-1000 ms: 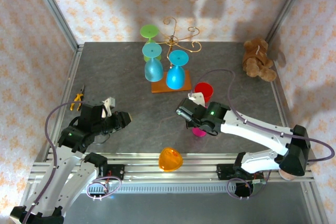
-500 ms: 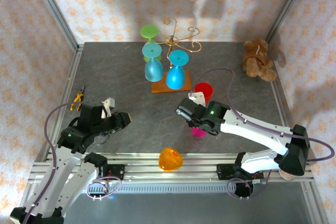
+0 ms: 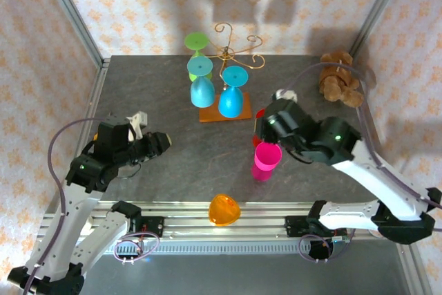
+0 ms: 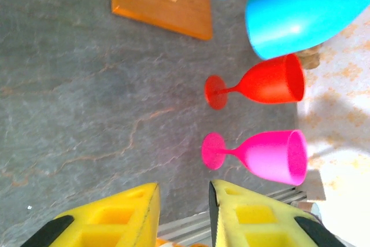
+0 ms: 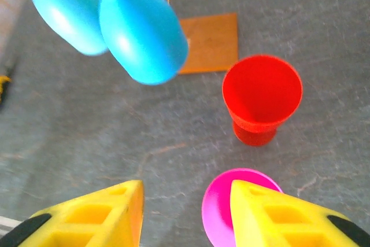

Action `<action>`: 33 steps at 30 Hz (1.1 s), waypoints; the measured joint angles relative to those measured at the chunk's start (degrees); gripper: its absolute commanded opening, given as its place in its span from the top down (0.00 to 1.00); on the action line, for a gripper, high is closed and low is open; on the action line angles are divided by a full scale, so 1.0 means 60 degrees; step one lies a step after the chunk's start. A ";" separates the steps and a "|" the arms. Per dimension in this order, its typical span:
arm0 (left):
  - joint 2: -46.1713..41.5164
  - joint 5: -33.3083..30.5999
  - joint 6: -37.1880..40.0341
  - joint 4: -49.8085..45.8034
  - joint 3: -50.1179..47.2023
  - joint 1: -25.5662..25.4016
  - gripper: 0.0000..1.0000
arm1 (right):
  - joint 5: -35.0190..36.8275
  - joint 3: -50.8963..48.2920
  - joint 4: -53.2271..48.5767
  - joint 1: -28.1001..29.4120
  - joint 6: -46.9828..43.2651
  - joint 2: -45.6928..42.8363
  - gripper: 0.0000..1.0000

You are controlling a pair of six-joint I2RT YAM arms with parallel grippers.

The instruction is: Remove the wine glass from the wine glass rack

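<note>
1. Wine glass in pink [image 3: 266, 158] is close to the arms. It stands upright on the counter [image 3: 173, 101], off the rack, right under the right jaws. Those jaws stand well apart with nothing between them; in the right wrist view the pink rim shows just beside one yellow finger [image 5: 272, 212]. A sideways move at this height would pass over that rim.
2. Left jaws hang well above the counter on the left. They show only a narrow gap and hold nothing.
3. Red glass [image 5: 263, 96] stands upright just beyond the pink one, between it and the rack. A straight reach forward by the right arm could knock it over.
4. Wine glass rack [image 5: 211, 41] is farthest back on its orange-brown base. Two blue glasses [image 3: 233, 101] [image 3: 202, 91] hang from it bowl down, close side by side; I cannot tell whether they touch. A green glass [image 3: 197, 41] hangs behind them.
5. Glasses left to take lie beyond the right jaws and to their left, near but apart. From the left jaws they are well apart, beyond and to the right.
6. Pulling one blue glass could drag its neighbour. A foot could also snag in a scroll arm and tilt the light wire stand.
</note>
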 measured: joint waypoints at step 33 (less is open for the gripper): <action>0.3526 0.0852 0.0168 0.1876 0.3377 0.0189 0.56 | -0.6761 0.1013 0.3672 -0.4186 0.0663 0.2517 0.56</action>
